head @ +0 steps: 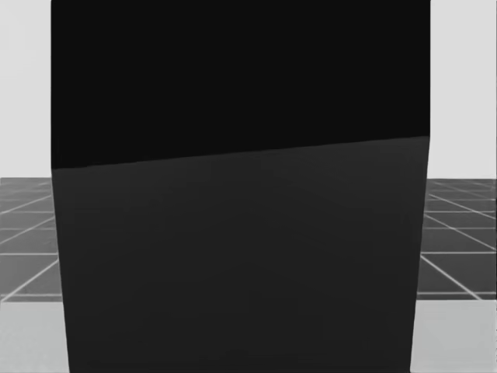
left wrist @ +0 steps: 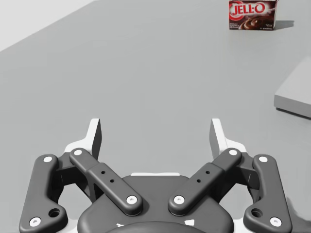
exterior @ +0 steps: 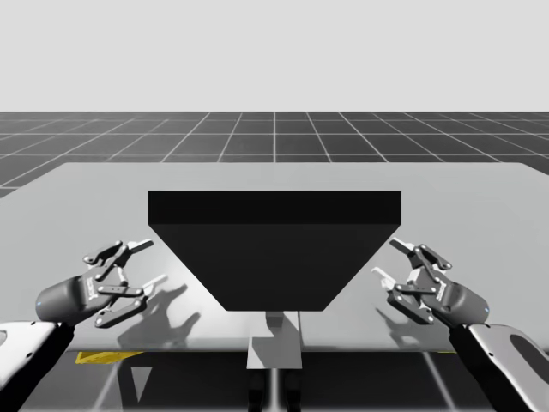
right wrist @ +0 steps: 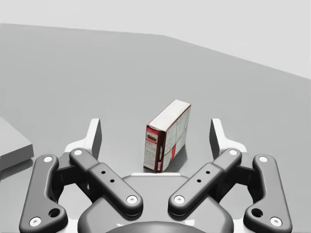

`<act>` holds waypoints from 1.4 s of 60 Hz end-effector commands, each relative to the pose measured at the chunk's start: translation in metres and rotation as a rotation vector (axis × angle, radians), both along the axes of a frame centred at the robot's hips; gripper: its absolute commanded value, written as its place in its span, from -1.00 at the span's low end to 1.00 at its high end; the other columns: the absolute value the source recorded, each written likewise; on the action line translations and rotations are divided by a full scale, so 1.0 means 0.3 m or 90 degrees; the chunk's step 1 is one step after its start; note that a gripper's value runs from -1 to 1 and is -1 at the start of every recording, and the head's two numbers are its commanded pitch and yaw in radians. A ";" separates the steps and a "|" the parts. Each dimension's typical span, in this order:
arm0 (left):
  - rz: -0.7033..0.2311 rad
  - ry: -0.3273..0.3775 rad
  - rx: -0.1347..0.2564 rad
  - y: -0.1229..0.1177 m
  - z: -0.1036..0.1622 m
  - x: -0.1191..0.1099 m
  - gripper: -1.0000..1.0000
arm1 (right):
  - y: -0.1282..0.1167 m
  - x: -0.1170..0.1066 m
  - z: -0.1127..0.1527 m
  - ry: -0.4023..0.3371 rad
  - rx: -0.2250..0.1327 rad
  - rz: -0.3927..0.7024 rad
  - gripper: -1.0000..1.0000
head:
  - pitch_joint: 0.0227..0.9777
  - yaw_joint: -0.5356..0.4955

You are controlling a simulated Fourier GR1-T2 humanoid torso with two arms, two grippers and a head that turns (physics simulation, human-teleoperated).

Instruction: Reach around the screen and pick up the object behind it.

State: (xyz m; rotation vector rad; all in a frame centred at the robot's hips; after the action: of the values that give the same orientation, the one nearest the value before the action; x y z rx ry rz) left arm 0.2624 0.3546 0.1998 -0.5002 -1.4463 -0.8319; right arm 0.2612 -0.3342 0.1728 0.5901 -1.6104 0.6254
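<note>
Grey table: broad, flat, bearing everything listed below.

Black screen: upright at the table's centre, a dark wall across most of the head view.

Left gripper: at 8 o'clock of the screen, apart from it, above the table. Fingers spread wide, nothing between them.

Right gripper: at 4 o'clock of the screen, apart from it. Fingers spread wide, gripping nothing.

Small red box: standing upright on the table. At 12 o'clock just ahead of the right gripper, in line with the gap between its fingers, touching neither. Well apart at 1 o'clock from the left gripper.
</note>
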 end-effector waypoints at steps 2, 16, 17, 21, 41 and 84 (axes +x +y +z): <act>-0.036 0.012 0.021 -0.021 -0.024 -0.018 -1.00 | 0.008 0.015 -0.039 0.024 -0.001 -0.004 -1.00 | -0.69 0.00; -0.052 0.008 0.028 -0.050 -0.027 -0.024 -1.00 | 0.036 0.112 -0.080 0.061 -0.011 -0.046 -1.00 | -0.68 -0.03; -0.052 0.008 0.029 -0.051 -0.027 -0.025 -1.00 | 0.040 0.117 -0.082 0.063 -0.010 -0.044 -1.00 | -0.68 -0.03; -0.054 0.005 0.034 -0.059 -0.029 -0.025 -1.00 | 0.063 0.143 -0.093 0.069 -0.020 -0.040 -1.00 | -0.68 -0.03; -0.069 -0.008 0.054 -0.072 -0.034 -0.037 -1.00 | 0.219 0.252 -0.152 0.117 -0.041 -0.047 -1.00 | -0.67 -0.01; -0.070 -0.025 0.084 -0.085 -0.057 -0.053 -1.00 | 0.331 0.364 -0.241 0.180 -0.063 -0.157 0.60 | -0.66 -0.01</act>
State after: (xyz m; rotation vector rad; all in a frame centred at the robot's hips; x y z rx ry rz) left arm 0.2470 0.3287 0.1839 -0.4788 -1.3963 -1.0181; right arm 0.3659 -0.2303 0.1117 0.4398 -1.3613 0.4535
